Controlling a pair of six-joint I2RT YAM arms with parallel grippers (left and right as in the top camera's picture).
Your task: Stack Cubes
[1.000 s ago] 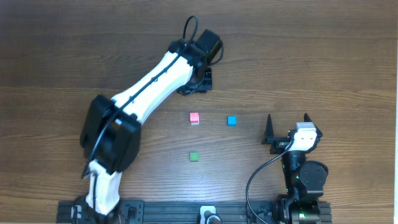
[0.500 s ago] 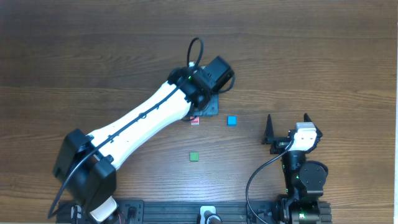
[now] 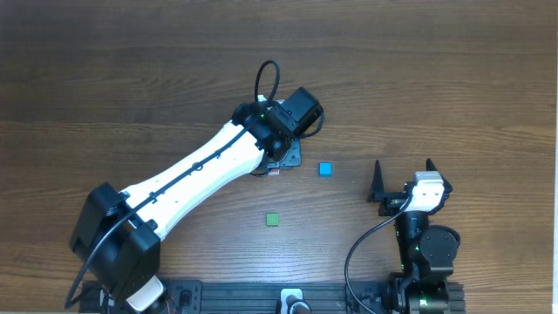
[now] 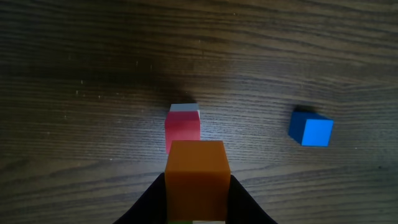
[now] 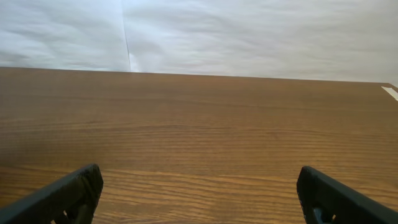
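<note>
My left gripper: clamped on the orange cube, right by the red cube. Blue cube: off to one side. Green cube: nearer my bases. My right gripper: fingers spread wide.

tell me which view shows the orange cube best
Left wrist view: the orange cube sits close up, held in the left gripper. From the top, the arm's wrist covers it; the right wrist view faces away.

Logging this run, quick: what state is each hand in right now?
Left hand: closed, holding the orange cube.
Right hand: open, holding nothing.
</note>
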